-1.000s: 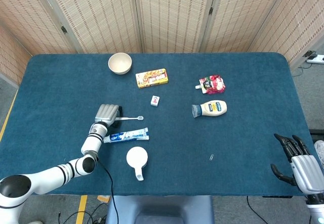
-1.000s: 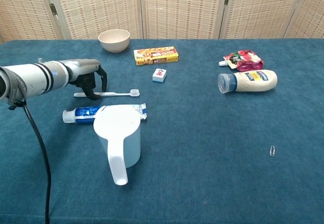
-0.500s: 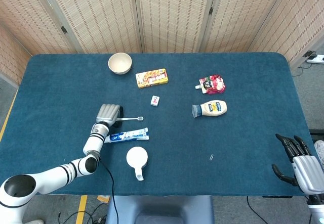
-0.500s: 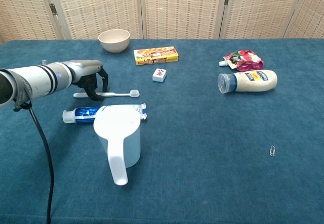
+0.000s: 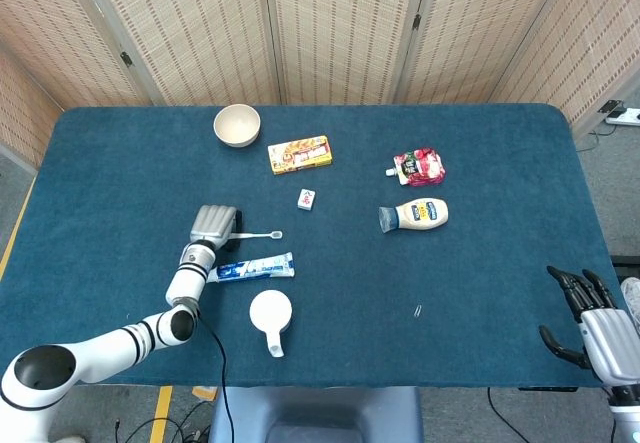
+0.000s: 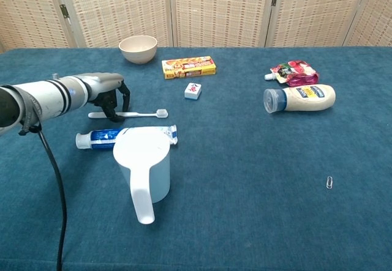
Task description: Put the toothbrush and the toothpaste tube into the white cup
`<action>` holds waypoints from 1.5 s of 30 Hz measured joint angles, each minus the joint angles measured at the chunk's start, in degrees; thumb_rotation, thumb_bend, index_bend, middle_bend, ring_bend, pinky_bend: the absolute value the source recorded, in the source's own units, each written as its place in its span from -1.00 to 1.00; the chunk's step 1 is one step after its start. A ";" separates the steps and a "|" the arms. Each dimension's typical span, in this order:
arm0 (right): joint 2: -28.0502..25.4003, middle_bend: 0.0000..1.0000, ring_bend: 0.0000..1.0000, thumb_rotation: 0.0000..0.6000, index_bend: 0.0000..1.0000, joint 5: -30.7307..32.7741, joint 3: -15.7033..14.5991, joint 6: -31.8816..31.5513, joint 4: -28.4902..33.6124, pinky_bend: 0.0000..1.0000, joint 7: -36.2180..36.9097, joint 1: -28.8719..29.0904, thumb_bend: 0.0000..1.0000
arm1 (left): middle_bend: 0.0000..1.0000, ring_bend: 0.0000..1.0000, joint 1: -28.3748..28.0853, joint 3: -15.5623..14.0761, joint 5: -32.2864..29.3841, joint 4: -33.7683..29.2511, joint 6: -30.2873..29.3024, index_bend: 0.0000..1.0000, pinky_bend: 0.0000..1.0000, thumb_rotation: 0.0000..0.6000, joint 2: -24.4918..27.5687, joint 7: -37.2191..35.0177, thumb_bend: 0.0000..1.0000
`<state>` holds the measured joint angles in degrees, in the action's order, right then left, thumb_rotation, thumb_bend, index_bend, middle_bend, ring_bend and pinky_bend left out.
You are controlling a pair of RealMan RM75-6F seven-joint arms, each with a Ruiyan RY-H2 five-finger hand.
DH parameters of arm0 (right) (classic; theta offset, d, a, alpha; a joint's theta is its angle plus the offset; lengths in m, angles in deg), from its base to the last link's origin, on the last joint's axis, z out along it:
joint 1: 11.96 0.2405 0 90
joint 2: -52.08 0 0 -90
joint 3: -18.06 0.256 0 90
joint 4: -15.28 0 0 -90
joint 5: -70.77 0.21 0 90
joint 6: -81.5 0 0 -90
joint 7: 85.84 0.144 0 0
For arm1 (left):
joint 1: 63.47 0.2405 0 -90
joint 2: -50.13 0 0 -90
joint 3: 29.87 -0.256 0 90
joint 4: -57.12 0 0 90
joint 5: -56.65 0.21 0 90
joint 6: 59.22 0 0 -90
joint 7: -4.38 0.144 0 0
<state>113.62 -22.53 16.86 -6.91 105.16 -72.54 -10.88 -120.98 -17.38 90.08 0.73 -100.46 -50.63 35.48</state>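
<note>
**Left hand over the toothbrush handle, cup close by**

The slim white toothbrush (image 6: 128,114) lies flat on the blue cloth-covered table (image 5: 480,293), its long axis running left to right, bristle head pointing toward the table's middle. The robot's left hand (image 6: 104,90) arches over the handle end, dark fingers (image 6: 111,107) curled down around it; whether they actually pinch the handle cannot be told from either view. Just nearer the robot, parallel to the brush, lies the blue-and-white toothpaste tube (image 6: 107,137), partly hidden behind the white handled plastic cup (image 6: 144,167), which stands upright. The right hand (image 5: 600,328) hangs open off the table's far right edge, well apart from everything, so the left hand is plainly the nearer one.
</note>
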 measured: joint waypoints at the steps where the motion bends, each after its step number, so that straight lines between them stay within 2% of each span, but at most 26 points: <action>1: 0.02 -0.70 -0.71 1.00 -0.89 0.01 0.00 -0.01 -0.06 -0.85 0.06 -0.02 -0.49 | 0.97 0.79 -0.05 -0.02 -0.06 0.14 0.02 0.14 0.94 1.00 -0.09 0.12 -0.20; 14: 0.26 -0.70 -0.71 1.00 -0.89 0.12 -0.02 -0.25 -0.83 -0.85 0.80 -0.27 -0.49 | 0.97 0.79 -0.23 0.70 -0.34 -1.13 -0.26 0.24 0.94 1.00 0.79 0.02 -0.15; 19: 0.43 -0.70 -0.71 1.00 -0.89 -0.03 -0.02 -0.47 -1.10 -0.85 1.00 -0.35 -0.49 | 0.97 0.79 0.78 1.99 1.39 -6.08 -0.36 0.24 0.94 1.00 4.00 -3.46 -0.15; 23: 0.49 -0.70 -0.71 1.00 -0.89 -0.34 0.02 -0.62 -1.13 -0.85 1.05 -0.28 -0.49 | 0.97 0.79 2.30 3.22 2.86 -12.83 0.80 0.24 0.94 1.00 8.42 -7.89 -0.15; 30: 0.59 -0.70 -0.71 1.00 -0.89 -0.90 0.17 -0.52 -0.91 -0.85 0.82 0.20 -0.49 | 0.97 0.79 7.01 5.49 9.66 -26.77 1.86 0.23 0.94 1.00 17.26 -19.07 -0.15; 41: 0.36 -0.70 -0.71 1.00 -0.89 -1.09 0.22 0.03 -0.07 -0.85 -0.11 0.73 -0.49 | 0.97 0.79 14.17 9.15 25.53 -38.93 6.28 0.24 0.94 1.00 25.65 -41.89 -0.15; 45: 0.25 -0.70 -0.71 1.00 -0.89 -1.12 0.18 -0.01 0.46 -0.85 -0.72 0.70 -0.49 | 0.97 0.79 16.42 10.55 32.40 -42.59 7.85 0.25 0.94 1.00 27.74 -52.60 -0.15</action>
<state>113.86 -23.64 17.04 -6.92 105.61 -73.26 -10.18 -104.56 -6.83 122.47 -41.86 -92.61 -22.89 -17.12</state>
